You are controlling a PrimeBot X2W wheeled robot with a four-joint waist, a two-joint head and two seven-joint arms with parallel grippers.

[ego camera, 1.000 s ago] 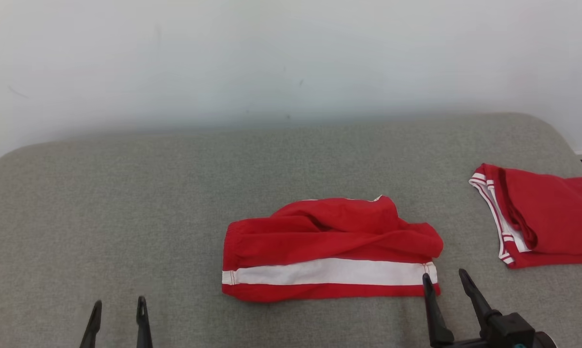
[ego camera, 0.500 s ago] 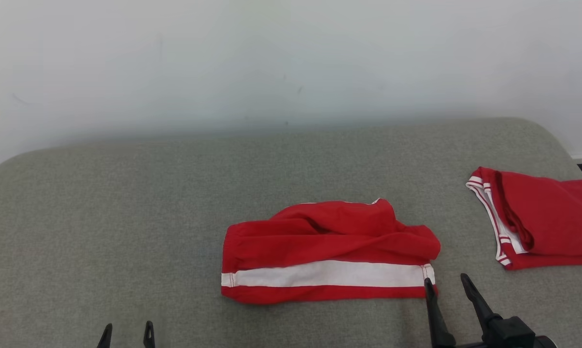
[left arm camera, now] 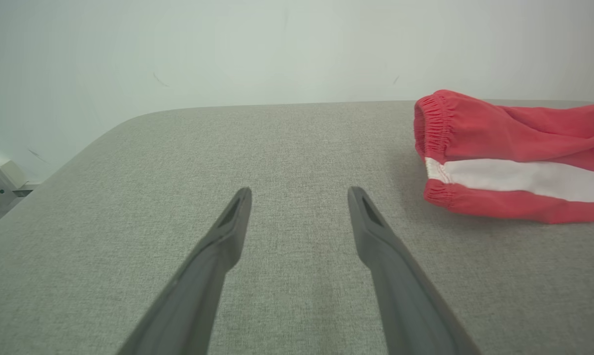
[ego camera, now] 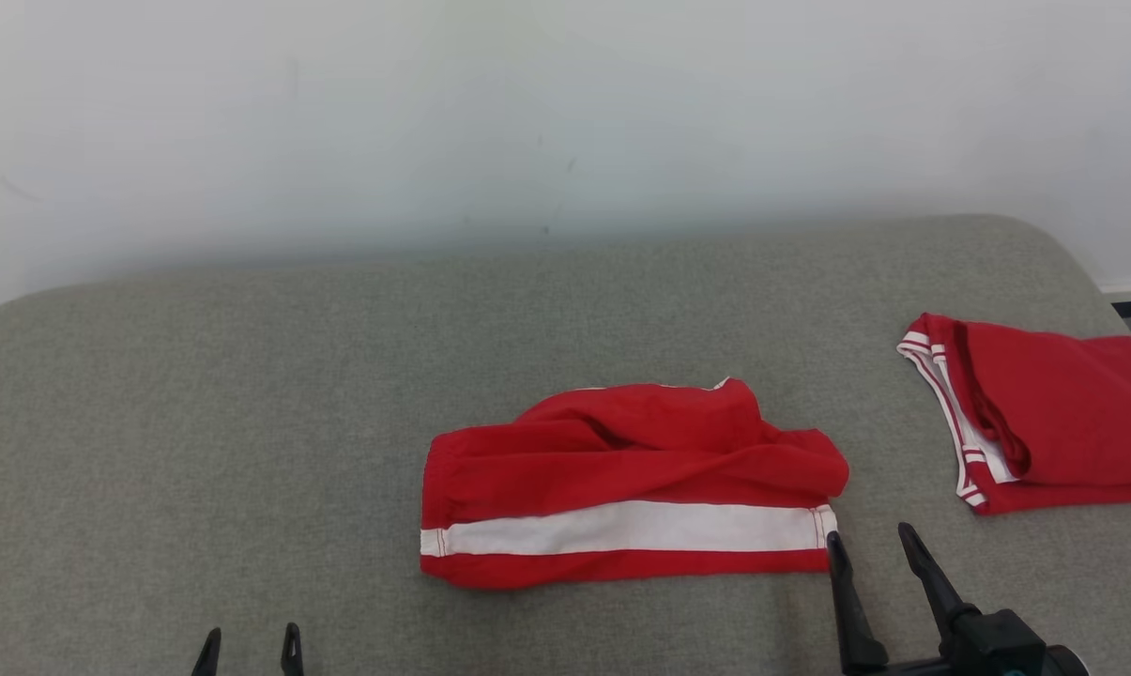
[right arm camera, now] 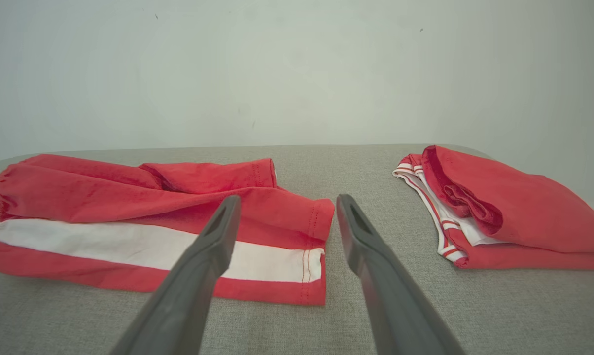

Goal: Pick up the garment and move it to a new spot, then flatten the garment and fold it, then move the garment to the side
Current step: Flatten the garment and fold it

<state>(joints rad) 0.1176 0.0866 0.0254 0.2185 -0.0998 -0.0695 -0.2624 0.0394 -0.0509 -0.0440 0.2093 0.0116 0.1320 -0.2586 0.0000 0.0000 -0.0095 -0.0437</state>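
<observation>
Head view: garment (ego camera: pixel 631 488) being seen bunched at pad (ego camera: pixel 246 394) centre; R gripper (ego camera: pixel 869 533) being held spread at its 4 o'clock, L gripper (ego camera: pixel 252 631) spread, 8 o'clock. Risk: only top layer being pinched, bundle being dragged.

The shorts (ego camera: pixel 621 465) are red with one broad white stripe. The other garment (ego camera: pixel 1072 413), at three o'clock, is red with white-and-red striped trim. The tabletop (ego camera: pixel 246 422) is speckled grey, the wall (ego camera: pixel 527 113) white.

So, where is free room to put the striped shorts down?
The whole left part of the grey surface, left of the striped shorts, is bare. Crowded: the gap between them and the folded red garment.
</observation>
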